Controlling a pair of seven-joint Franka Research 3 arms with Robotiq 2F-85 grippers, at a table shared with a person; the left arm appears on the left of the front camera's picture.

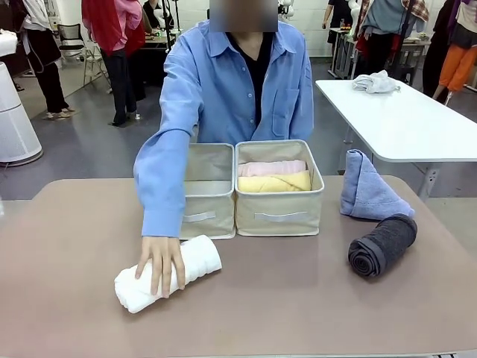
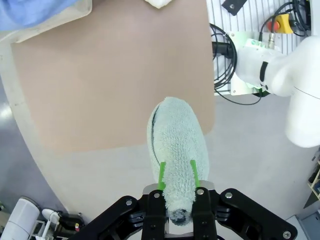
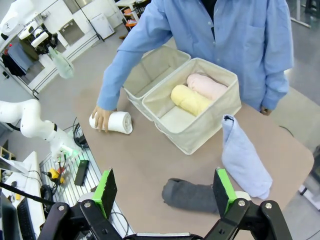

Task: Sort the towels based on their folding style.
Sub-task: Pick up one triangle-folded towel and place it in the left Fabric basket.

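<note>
1. My left gripper (image 2: 177, 174) was clenched on the grey-green towel (image 2: 176, 135). The pointed fold stuck out past the green pads and hung in the air over the edge of the table (image 2: 110, 75).
2. My right gripper (image 3: 165, 192) was spread wide with nothing between its pads. It was above the table, near the dark grey roll (image 3: 192, 196).
3. The person's hand (image 1: 160, 265) lay flat on the white roll (image 1: 201, 257), which rested on the table's left part, just in front of the left basket (image 1: 201, 216).
4. The pink roll (image 1: 272, 168) and the yellow roll (image 1: 274, 183) lay side by side in the right basket (image 1: 279, 216), with the pink one on the person's side.
5. The light blue triangle fold (image 1: 369, 190) stood on the table to the right of that basket.
6. The dark grey roll lay just in front of the triangle fold, nearer to me. I could not tell whether the two touched.
</note>
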